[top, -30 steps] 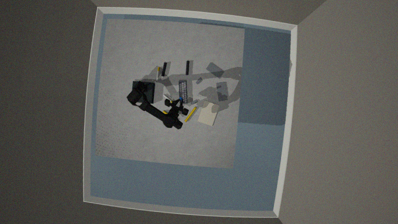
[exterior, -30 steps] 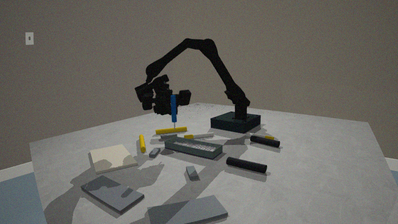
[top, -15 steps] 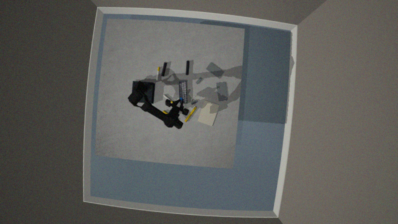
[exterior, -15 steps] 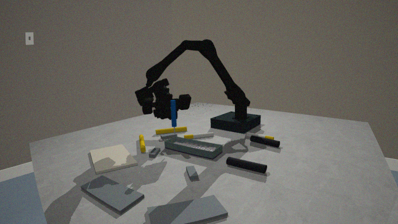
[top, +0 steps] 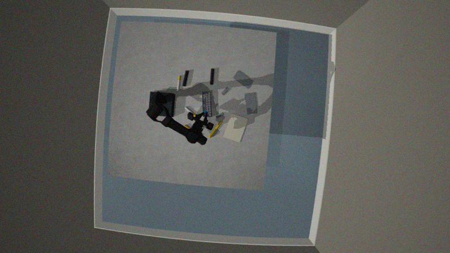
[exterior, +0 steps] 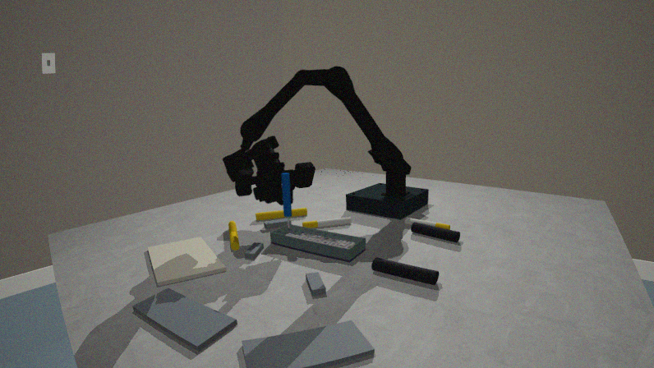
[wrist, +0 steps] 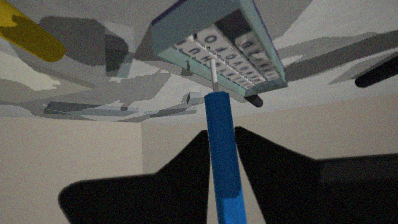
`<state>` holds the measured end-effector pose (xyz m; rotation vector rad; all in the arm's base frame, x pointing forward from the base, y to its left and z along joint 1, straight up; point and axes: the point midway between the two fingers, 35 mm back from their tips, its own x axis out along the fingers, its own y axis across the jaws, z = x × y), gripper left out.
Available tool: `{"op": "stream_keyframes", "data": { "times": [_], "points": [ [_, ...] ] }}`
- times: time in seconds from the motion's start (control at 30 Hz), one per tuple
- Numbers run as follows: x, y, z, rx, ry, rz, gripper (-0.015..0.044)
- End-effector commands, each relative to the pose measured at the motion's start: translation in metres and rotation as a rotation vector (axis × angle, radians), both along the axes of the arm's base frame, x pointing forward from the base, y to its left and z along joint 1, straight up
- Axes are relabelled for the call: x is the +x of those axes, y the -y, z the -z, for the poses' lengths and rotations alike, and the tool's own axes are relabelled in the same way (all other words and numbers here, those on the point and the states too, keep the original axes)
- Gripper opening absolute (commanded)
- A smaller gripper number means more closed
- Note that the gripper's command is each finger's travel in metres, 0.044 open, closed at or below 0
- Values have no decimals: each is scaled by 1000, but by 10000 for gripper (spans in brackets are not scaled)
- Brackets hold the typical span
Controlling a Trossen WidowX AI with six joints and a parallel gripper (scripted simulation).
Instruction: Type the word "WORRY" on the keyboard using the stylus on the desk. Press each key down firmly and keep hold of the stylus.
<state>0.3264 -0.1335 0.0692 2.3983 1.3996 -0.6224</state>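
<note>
The keyboard point(top: 206, 95) point(exterior: 315, 249) point(wrist: 175, 27) lies on the desk, a shallow green-grey box with rows of pale lettered keys. My gripper point(exterior: 287, 180) point(wrist: 221, 134) is shut on the blue stylus point(top: 204, 112) point(exterior: 286, 196) point(wrist: 220, 145), which stands nearly upright with its thin pale tip pointing down. In the exterior view the tip is at the keyboard's left end, near its back edge. In the wrist view the tip overlaps the key rows near the end closest to the camera. Whether it touches a key, and which key, I cannot tell.
Yellow rods point(top: 216, 129) point(exterior: 233, 237) point(exterior: 269, 215) and a white-and-yellow marker point(exterior: 333, 223) lie near the keyboard. Two black cylinders point(exterior: 404, 271) point(exterior: 435, 232) lie on its other side. Small grey blocks point(exterior: 315, 284) point(exterior: 254, 250), a cream slab point(top: 231, 133) point(exterior: 178, 251) and grey slabs point(exterior: 182, 319) point(exterior: 306, 349) lie around it.
</note>
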Motion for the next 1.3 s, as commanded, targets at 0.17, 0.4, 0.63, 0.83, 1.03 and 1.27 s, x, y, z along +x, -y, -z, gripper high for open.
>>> {"op": "stream_keyframes", "data": {
  "times": [0.17,0.4,0.63,0.83,1.03,1.27],
  "points": [
    [-1,-1,2,6,-3,3,81],
    [-1,-1,7,6,-3,3,81],
    [-1,-1,11,6,-3,3,81],
    [0,-1,13,6,-3,3,81],
    [0,-1,16,6,-3,3,81],
    [0,-1,19,6,-3,3,81]
  ]
}}
